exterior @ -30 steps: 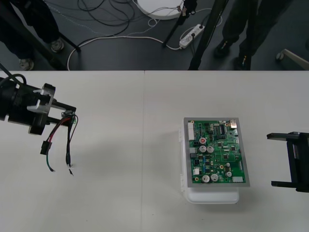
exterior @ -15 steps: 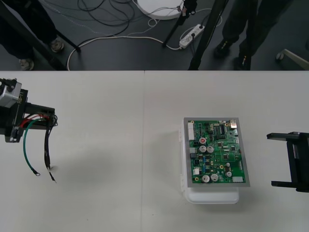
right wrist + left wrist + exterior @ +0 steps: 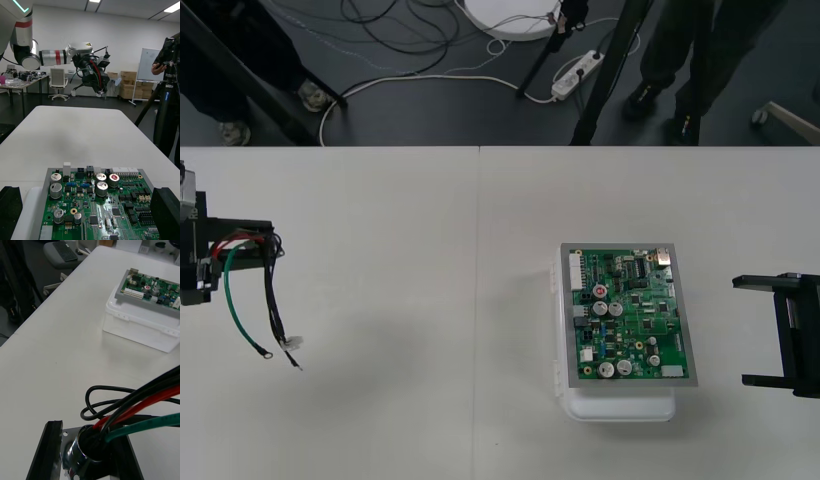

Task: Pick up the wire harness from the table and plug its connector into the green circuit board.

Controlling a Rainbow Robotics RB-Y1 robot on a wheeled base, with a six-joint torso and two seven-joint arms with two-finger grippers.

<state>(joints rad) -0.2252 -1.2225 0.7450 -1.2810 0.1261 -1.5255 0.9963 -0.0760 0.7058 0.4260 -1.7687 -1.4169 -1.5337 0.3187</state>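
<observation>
The left arm (image 3: 56, 57) is raised over the worktop's (image 3: 430, 300) left edge, the left tool (image 3: 250, 243) clamped on the wire harness's (image 3: 272, 295) metal socket (image 3: 80, 450), wires dangling well apart from the green circuit board (image 3: 630, 315), beside which the right tool (image 3: 740, 331) waits spread wide.

Harness (image 3: 270, 290) over table's (image 3: 430, 260) left edge; board (image 3: 628, 312) on base (image 3: 620, 405), right of centre.

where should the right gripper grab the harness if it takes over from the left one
Grip the black wires low down, near their free ends, coming in from the circuit board side. The left gripper is shut on the harness at its metal socket, so the wires hang loose from it and that side looks unobstructed. The right gripper waits open.
</observation>
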